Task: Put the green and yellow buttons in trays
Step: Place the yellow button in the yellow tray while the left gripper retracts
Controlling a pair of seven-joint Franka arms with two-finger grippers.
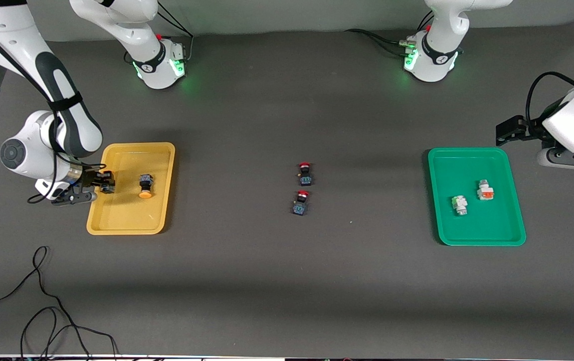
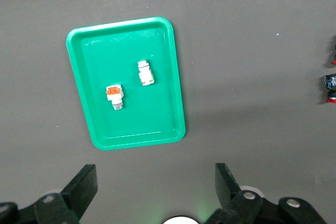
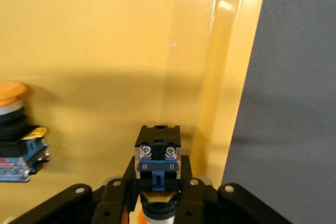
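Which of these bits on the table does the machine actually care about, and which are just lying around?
Job things: yellow tray, green tray, yellow button lying in the yellow tray, second yellow button held by the right gripper over that tray, green-tipped button, orange-block button.

Lying about: two red buttons, loose cable.

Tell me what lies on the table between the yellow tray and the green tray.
In the front view, two red-capped switches lie on the table between the yellow tray and the green tray, one nearer the camera; the stretch is otherwise bare.

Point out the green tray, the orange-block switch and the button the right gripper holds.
green tray (image 1: 502, 236), front view, bare floor near rim
orange-block switch (image 1: 486, 191), front view, white body
held button (image 3: 158, 157), right wrist view, black-blue body
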